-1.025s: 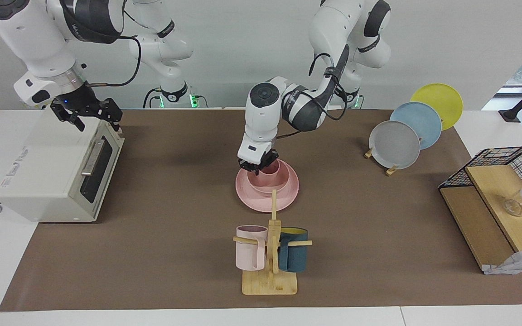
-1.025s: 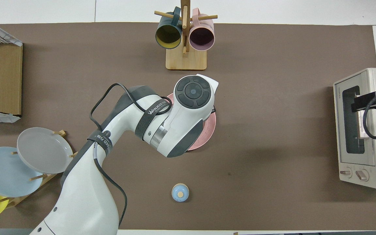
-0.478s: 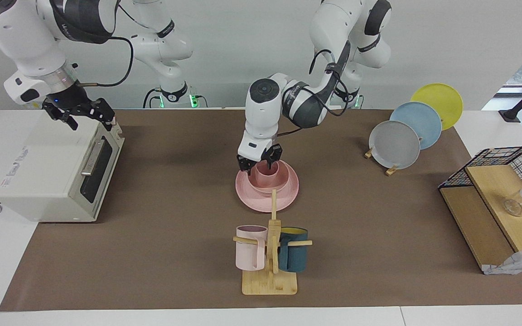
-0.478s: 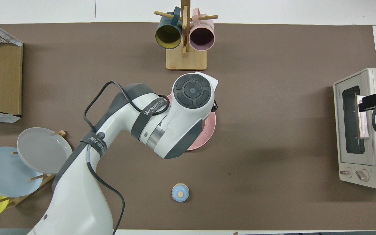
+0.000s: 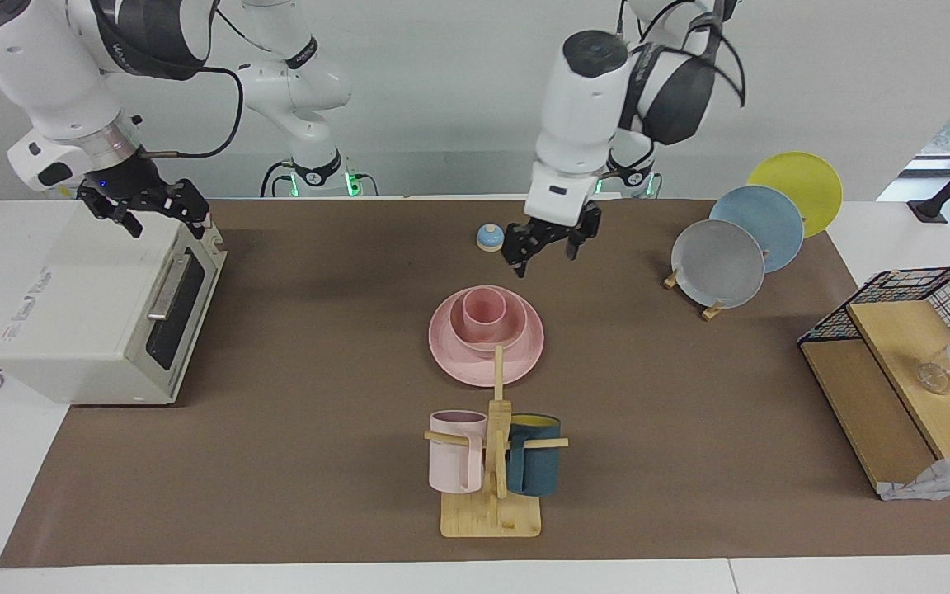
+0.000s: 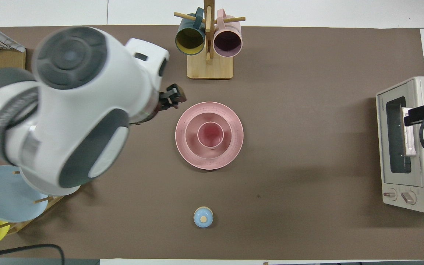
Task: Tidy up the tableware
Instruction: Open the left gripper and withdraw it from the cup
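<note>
— Why is the pink set piled up like that?

— Nesting saves room: the tapered cup (image 5: 484, 309) stands upright in the deep bowl (image 5: 488, 332), and the bowl sits centred on the flat plate (image 5: 452, 356), mid-mat, nearer the robots than the mug tree (image 5: 493, 462). Judging by that, the organizing looks done.

— And the arms?

— The left gripper (image 5: 547, 239) hangs in the air with fingers spread and nothing between them, over bare mat well away from the small blue bell (image 5: 488, 238) — apart from the stack. The right gripper (image 5: 149, 206) waits over the toaster oven (image 5: 87, 309); its fingers also look spread and empty.
</note>
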Available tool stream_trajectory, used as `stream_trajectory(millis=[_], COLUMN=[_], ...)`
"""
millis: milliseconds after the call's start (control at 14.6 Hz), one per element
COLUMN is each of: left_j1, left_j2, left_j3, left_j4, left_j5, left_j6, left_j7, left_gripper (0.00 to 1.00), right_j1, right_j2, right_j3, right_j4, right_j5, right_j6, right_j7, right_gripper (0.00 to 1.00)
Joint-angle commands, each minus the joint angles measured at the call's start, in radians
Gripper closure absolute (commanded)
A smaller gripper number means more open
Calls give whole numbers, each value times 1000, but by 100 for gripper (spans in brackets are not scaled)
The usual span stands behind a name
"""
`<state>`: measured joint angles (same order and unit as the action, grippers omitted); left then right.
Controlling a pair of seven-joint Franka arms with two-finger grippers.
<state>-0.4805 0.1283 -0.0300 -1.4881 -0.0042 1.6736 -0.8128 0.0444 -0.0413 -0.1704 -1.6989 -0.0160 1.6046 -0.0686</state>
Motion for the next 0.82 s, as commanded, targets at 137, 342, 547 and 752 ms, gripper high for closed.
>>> stream_trajectory(millis=[137, 342, 547, 752], left_j1=[281, 378, 396, 396], left_j2=[-143, -182, -263, -322], left_j3=[-8, -8, -8, -8], left_j4=[-47, -98, -219, -304], left_j5=[7, 7, 7, 7], left_j6=[-184, -189, -120, -83], left_j7=[474, 638, 661, 669], left_gripper=[0, 0, 0, 0], right_j1=[-17, -17, -18, -29], right_j2=[30, 44, 43, 29], right_j3=[28, 34, 32, 29], right_j4=[59, 76, 76, 62], right_j5=[18, 18, 25, 31], right_j6=[-40, -60, -67, -67], right_j7=[-20, -19, -20, -20], right_gripper=[0, 0, 0, 0])
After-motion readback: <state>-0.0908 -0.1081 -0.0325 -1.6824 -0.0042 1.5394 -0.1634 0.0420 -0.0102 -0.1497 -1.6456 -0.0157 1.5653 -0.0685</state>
